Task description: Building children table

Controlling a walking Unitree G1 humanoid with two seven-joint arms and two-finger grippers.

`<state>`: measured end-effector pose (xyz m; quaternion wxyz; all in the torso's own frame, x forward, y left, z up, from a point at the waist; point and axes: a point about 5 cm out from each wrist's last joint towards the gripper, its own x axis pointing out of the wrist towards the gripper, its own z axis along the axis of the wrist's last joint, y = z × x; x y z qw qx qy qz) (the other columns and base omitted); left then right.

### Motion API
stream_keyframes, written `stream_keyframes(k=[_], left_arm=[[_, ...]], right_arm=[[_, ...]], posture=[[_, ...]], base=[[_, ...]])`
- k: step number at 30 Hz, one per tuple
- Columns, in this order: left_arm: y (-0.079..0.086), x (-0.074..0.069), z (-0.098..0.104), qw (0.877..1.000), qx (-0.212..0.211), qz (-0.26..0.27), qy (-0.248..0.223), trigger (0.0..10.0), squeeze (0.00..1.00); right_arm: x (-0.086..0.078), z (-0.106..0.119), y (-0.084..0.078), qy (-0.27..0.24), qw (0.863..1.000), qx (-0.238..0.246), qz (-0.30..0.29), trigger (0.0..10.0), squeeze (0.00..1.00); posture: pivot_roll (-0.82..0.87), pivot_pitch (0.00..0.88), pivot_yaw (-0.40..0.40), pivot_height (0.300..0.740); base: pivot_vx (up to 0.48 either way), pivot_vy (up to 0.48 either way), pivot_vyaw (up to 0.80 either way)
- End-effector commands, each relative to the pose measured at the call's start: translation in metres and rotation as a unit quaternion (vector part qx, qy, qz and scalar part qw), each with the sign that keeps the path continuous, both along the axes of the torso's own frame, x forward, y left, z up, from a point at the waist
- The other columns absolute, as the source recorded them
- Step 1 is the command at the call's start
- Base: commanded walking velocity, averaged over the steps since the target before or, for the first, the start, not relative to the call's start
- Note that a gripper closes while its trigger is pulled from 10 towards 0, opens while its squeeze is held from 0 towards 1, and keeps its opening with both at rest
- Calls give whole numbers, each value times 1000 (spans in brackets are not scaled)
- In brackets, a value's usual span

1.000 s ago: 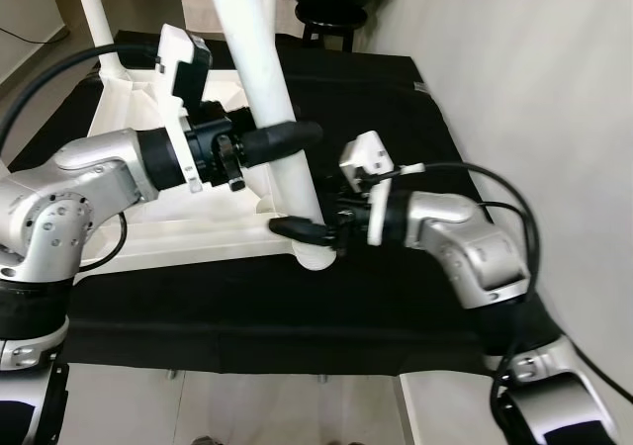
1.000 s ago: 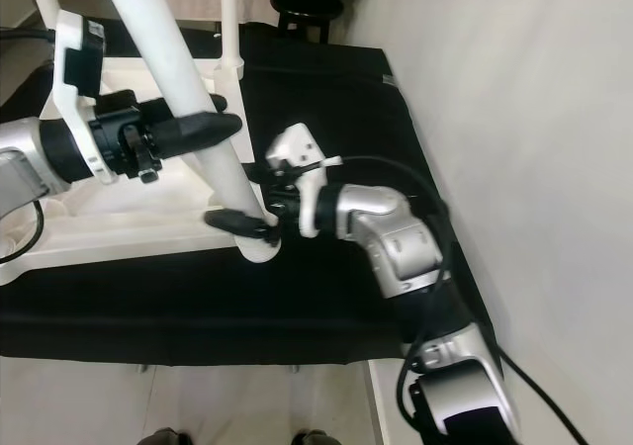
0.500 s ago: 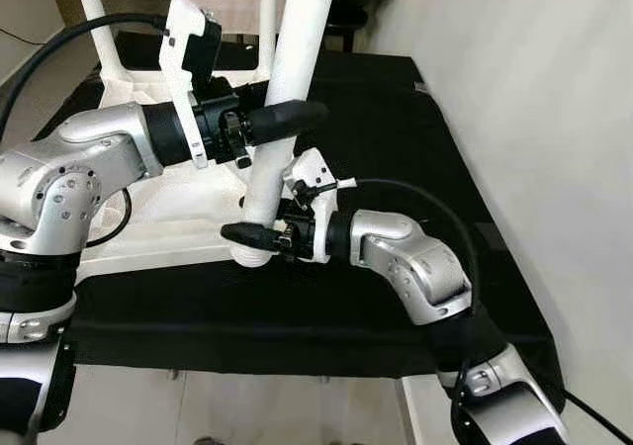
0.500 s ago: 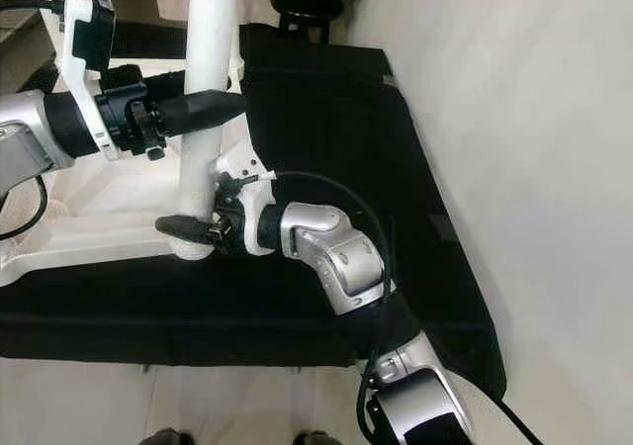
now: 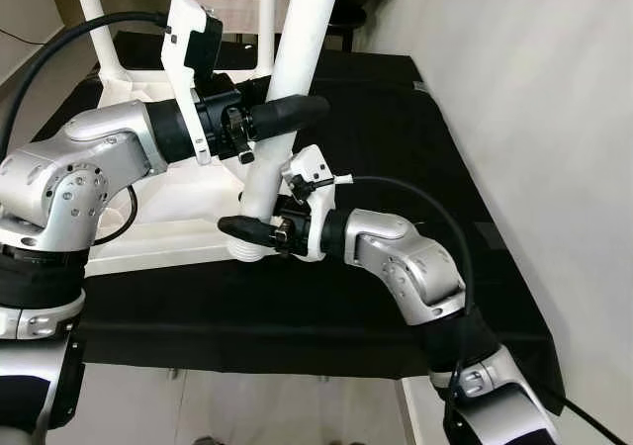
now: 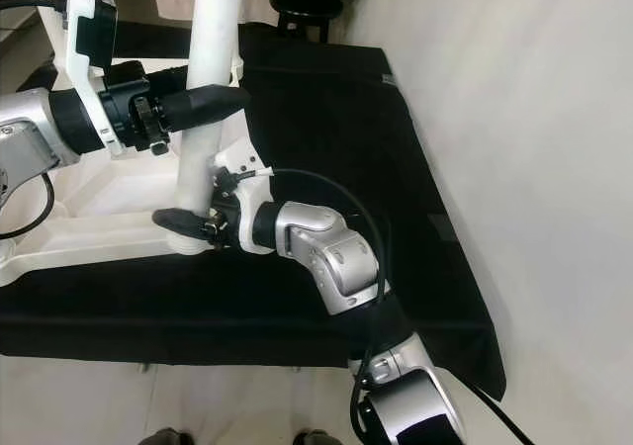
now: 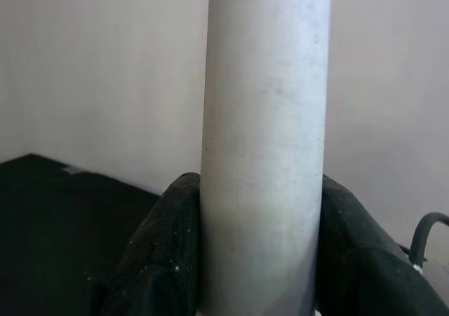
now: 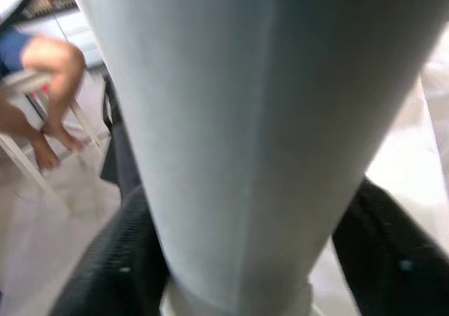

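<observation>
Top of white table leg (image 5: 297, 79) cut off by frame edge; I cannot see its foot clearly behind right gripper (image 5: 259, 232). Leg smooth, round, plain white, tilted, held in the air above near right corner of upturned white tabletop (image 5: 168, 237) on black cloth (image 5: 396, 119). Left gripper (image 5: 287, 117) clamped round leg's middle, fingers (image 7: 165, 253) pressed on both sides. Right gripper clamped round leg's base, well above tabletop. Two more white legs (image 5: 99, 30) stand at far corners. Person's bare legs (image 8: 42, 77) blurred in right wrist view.
</observation>
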<state>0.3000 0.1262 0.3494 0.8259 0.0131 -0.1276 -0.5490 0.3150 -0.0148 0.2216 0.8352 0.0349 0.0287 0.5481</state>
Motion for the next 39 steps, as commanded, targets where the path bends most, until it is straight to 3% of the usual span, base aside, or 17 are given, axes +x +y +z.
stream_keyframes(k=[1,3,4,6,7,15,17,18,19,21,23,25,28,32,34,39], left_arm=[[-25,-13,2,997,6,-81,-13,0,0],[-26,-13,2,997,5,-81,-14,0,0],[-26,-12,3,997,3,-81,-15,0,0],[-26,-12,3,997,3,-81,-15,0,0],[-27,-12,3,997,2,-81,-16,0,0],[-28,-13,4,996,0,-82,-19,0,0],[-27,-12,2,997,0,-77,-19,0,0],[-27,-12,2,997,0,-77,-19,0,0],[-27,-11,0,997,0,-72,-20,0,0],[-25,-10,-1,998,-2,-65,-19,0,0],[-23,-9,-3,998,-3,-57,-19,0,0],[-19,-7,-5,999,-14,-41,-19,0,0],[-16,-7,-6,999,-29,-36,-13,0,0],[-15,-8,-6,998,-45,-37,-7,0,0],[-12,-9,-12,995,-88,-48,30,0,0],[-13,-11,-15,992,-99,-61,46,0,0]], right_arm=[[-2,3,11,0,1000,7,7,10000,1000],[-3,4,14,-4,1000,8,3,10000,1000],[-4,3,19,-8,1000,7,1,10000,114],[-4,3,19,-8,1000,7,1,10000,114],[-5,3,23,-7,1000,12,-1,10000,0],[-8,10,38,9,998,56,2,10000,0],[-13,24,41,14,993,114,27,10000,0],[-13,24,41,14,993,114,27,10000,0],[-17,33,41,17,987,153,50,10000,0],[-21,38,40,16,982,176,70,10000,0],[-25,37,41,14,981,169,90,10000,0],[-23,20,41,-1,992,102,79,10000,0],[-16,7,37,5,997,65,51,10000,0],[-13,8,34,3,997,71,40,10000,0],[-6,11,29,-31,998,56,14,10000,0],[-5,10,28,-38,998,46,9,10000,0]], posture=[[-84,95,-94,740],[-84,91,-93,740],[-84,91,-93,740],[-84,91,-93,740],[-78,87,-94,740],[-75,83,-92,740],[-75,84,-91,740],[-75,84,-91,740],[-75,85,-91,740],[-75,86,-90,740],[-75,86,-90,740],[-77,87,-88,740],[-70,89,-90,740],[-71,89,-89,740],[-73,89,-86,740],[-73,89,-86,740]], base=[[0,0,0],[0,0,0],[0,0,0],[0,0,0],[0,0,0],[0,0,0],[0,0,0],[0,0,0],[0,0,0],[0,0,0],[0,0,0],[0,0,0],[0,0,0],[0,0,0],[0,0,0],[0,0,0]])
